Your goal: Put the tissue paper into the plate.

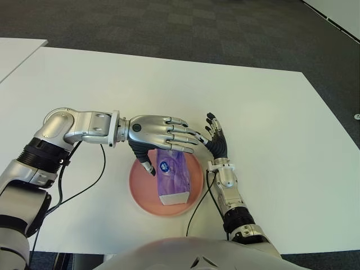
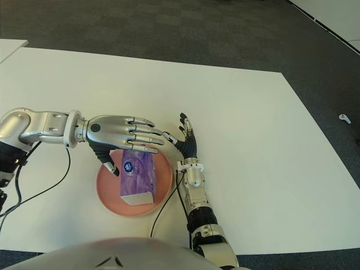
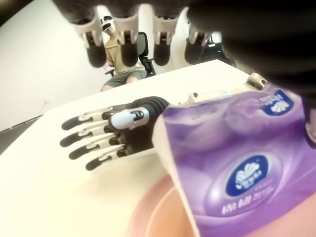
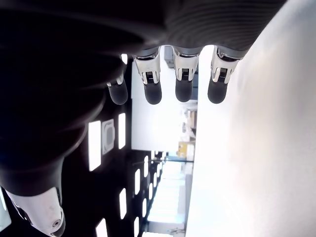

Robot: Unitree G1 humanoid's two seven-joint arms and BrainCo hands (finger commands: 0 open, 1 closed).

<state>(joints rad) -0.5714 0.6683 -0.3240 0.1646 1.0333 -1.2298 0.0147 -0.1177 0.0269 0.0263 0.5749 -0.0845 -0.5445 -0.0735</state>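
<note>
You have a white table (image 1: pixel 270 112); on it sits a pink plate (image 1: pixel 138 188) and black cables (image 1: pixel 84 188).

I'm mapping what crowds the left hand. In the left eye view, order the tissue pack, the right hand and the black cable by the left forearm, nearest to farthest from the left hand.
1. Tissue pack: directly beneath the left hand, lying in the pink plate.
2. Right hand: just off the left hand's fingertips, to the plate's right.
3. Black cable: back by the left forearm, left of the plate.
</note>
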